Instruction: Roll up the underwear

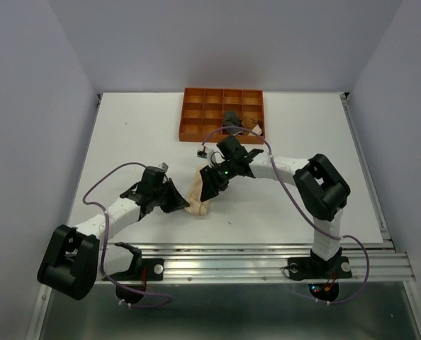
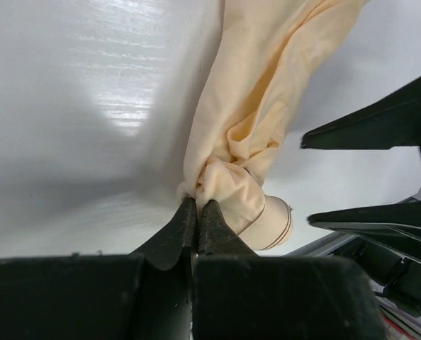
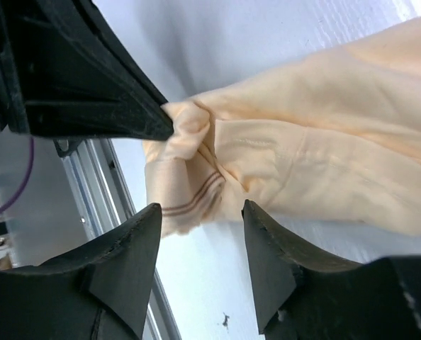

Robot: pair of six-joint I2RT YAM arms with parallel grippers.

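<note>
Left gripper [image 2: 196, 207] pressed together, pinching a bunched corner of the peach briefs [image 2: 267, 92], which stretch away beyond its tips. Right gripper [image 3: 202, 210] spread, the striped hem [image 3: 188, 200] just ahead of its fingers, ungripped. Recommendation: close on the hem level with the left pinch. Thin, limp, creased fabric likely rolls unevenly if slack.

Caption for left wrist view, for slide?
Left fingers shut on a bunched fold of the pale peach underwear.

four pieces of underwear: one pale peach piece [image 1: 198, 197] near, one dark grey piece [image 1: 232, 118], one rust-brown piece [image 1: 252, 128] and one whitish piece far. one orange tray [image 1: 193, 134]. two arms: left arm [image 1: 118, 212], right arm [image 1: 281, 168].
</note>
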